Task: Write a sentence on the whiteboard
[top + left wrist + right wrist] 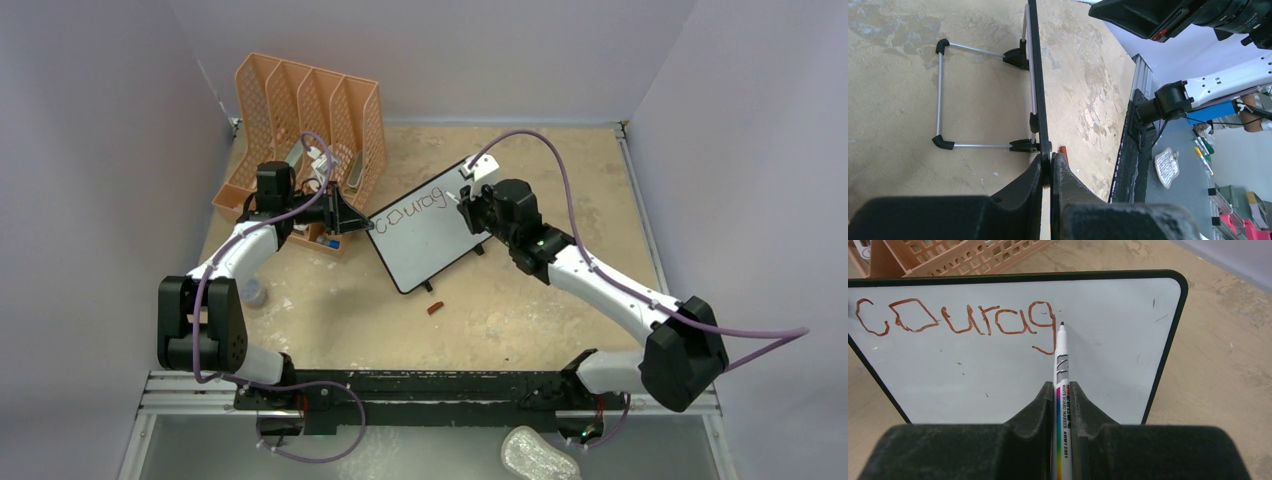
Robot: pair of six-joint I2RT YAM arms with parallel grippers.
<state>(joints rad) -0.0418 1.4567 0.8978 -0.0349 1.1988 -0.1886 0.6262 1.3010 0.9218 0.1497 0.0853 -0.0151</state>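
While left pincer [1050,162] clamps whiteboard [998,370] edge, right pincer [1063,390] grips marker [1062,357], tip perhaps touching beside sentence [955,322]; marker's rear hidden

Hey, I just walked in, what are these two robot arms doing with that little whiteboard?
They are writing on it. The left gripper is shut on the edge of the whiteboard, steadying it. The right gripper is shut on a marker, whose tip sits by the board just right of the last letter. The sentence reads only "courag" in reddish-brown ink, so the first word is not yet finished.
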